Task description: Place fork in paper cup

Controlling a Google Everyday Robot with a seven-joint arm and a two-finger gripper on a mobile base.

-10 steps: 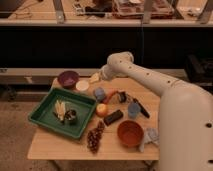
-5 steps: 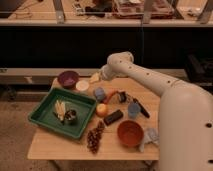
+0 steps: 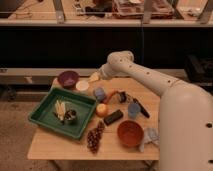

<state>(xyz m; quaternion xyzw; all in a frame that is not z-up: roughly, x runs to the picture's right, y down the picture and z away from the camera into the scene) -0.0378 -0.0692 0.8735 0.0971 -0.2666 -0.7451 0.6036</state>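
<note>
The gripper [image 3: 95, 77] is hovering just beside the paper cup [image 3: 82, 86], slightly behind it; whether it is gripping anything cannot be told. The paper cup is standing on the table [image 3: 55, 147], between the purple bowl [image 3: 67, 78] and a blue block [image 3: 100, 93], just behind the green tray [image 3: 85, 112].

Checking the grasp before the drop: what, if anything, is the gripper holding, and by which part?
The gripper hangs just right of the paper cup, but whether it is gripping anything, and if so by which part, cannot be told.
</note>
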